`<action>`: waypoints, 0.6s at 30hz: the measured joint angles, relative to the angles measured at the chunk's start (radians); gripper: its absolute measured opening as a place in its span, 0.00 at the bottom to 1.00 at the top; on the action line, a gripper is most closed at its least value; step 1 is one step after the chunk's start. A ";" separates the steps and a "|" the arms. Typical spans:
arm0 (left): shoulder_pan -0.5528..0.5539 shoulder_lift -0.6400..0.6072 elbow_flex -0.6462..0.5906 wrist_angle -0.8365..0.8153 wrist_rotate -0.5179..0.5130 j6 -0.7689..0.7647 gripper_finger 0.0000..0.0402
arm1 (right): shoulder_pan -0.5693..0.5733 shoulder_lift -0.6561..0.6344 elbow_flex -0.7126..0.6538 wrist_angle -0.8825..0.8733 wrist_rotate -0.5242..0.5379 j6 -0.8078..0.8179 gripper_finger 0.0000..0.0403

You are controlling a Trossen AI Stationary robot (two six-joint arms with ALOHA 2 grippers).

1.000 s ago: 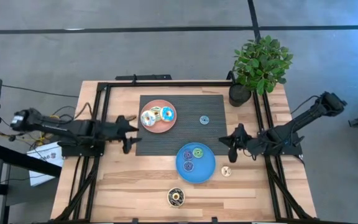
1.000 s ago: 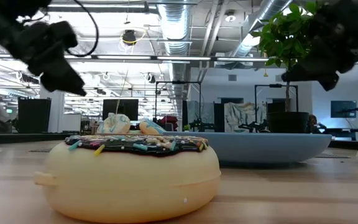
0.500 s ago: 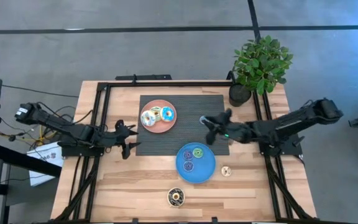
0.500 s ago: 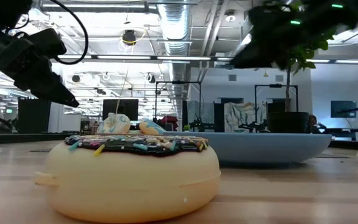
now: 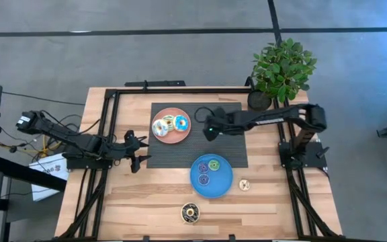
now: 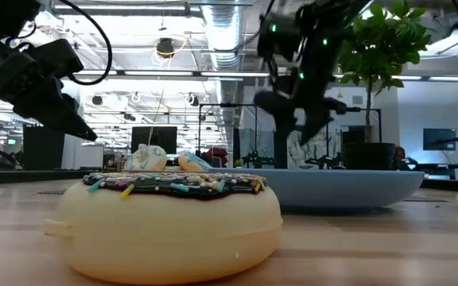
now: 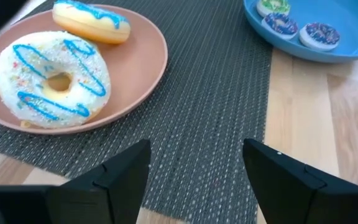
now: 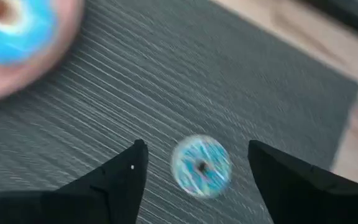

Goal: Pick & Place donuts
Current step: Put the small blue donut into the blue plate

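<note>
A small blue-iced donut (image 8: 201, 167) lies flat on the dark ribbed mat (image 5: 234, 151). My right gripper (image 8: 196, 149) hovers open above it with one finger on each side, touching nothing; in the high view it (image 5: 207, 125) stands just right of the pink plate (image 5: 171, 126). That plate holds a white donut with blue stripes (image 7: 51, 81) and a blue-iced one (image 7: 92, 22). The blue plate (image 5: 211, 176) carries three small donuts. A cream donut (image 5: 245, 185) and a dark-brown iced one (image 5: 190, 213) lie on the wood. My left gripper (image 5: 136, 151) waits open at the mat's left edge.
A potted plant (image 5: 281, 70) stands at the far right corner. Black frame rails (image 5: 109, 134) run along the table's left, right and far sides. Bare wood lies along the near edge around the dark-brown donut (image 6: 169, 226).
My right gripper has swung from the table's right side, near the blue plate, toward the far left over the mat. It now hangs over the small blue donut, and its fingers have opened. My left arm has barely moved.
</note>
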 joint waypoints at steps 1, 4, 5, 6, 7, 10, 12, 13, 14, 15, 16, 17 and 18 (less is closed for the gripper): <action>0.000 0.000 0.000 -0.001 0.000 0.000 0.62 | -0.005 0.013 0.000 -0.027 -0.001 0.030 0.68; 0.000 0.000 0.000 0.003 0.000 -0.001 0.62 | -0.023 0.046 -0.001 -0.087 -0.003 0.118 0.70; 0.000 0.000 0.000 0.005 0.000 -0.001 0.62 | -0.028 0.053 -0.001 -0.093 -0.006 0.133 0.70; 0.000 0.000 0.000 0.007 0.000 -0.001 0.62 | -0.034 0.060 -0.001 -0.089 -0.014 0.144 0.70; 0.000 0.000 0.000 0.008 0.000 -0.001 0.62 | -0.040 0.067 -0.001 -0.087 -0.023 0.146 0.70; 0.000 0.000 0.000 0.008 -0.001 -0.005 0.62 | -0.056 0.085 -0.001 -0.067 -0.057 0.143 0.70; 0.000 0.000 0.000 0.008 -0.001 -0.012 0.62 | -0.067 0.101 -0.001 -0.070 -0.081 0.139 0.70; 0.000 0.000 0.000 0.008 0.000 -0.017 0.62 | -0.071 0.109 -0.001 -0.067 -0.089 0.139 0.70; 0.000 0.000 0.000 0.007 0.000 -0.018 0.62 | -0.075 0.116 -0.001 -0.066 -0.096 0.139 0.70; 0.000 0.000 0.000 0.007 0.000 -0.018 0.62 | -0.081 0.123 -0.001 -0.066 -0.105 0.138 0.70; 0.000 0.000 0.000 0.007 0.000 -0.019 0.62 | -0.086 0.131 -0.001 -0.060 -0.112 0.137 0.70; 0.000 0.000 0.000 0.007 0.000 -0.019 0.62 | -0.088 0.135 -0.001 -0.051 -0.118 0.129 0.70; 0.000 0.000 0.000 0.006 0.000 -0.019 0.62 | -0.090 0.135 -0.002 -0.044 -0.123 0.120 0.70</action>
